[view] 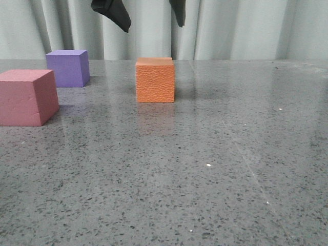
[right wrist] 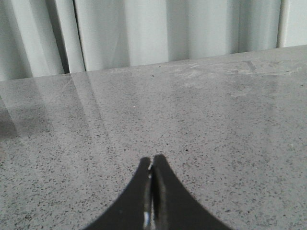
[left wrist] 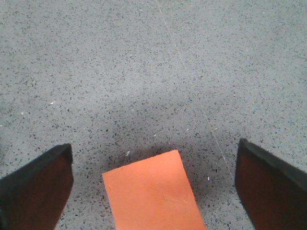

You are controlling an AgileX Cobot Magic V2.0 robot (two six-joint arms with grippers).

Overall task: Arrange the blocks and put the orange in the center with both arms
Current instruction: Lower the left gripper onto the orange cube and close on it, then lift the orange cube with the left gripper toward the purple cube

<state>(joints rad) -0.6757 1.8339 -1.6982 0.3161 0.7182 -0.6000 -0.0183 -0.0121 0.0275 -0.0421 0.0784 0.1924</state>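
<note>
The orange cube stands on the grey speckled table, near the middle and towards the back. My left gripper hangs open above it, with one black finger on each side at the top of the front view. In the left wrist view the cube lies below and between the wide-open fingers of the left gripper, not touched. The purple cube is at the back left. The pink-red cube is in front of it at the left edge. My right gripper is shut and empty over bare table; it does not show in the front view.
The grey speckled table runs back to a pale pleated curtain. The curtain also shows in the right wrist view, behind the table's far edge.
</note>
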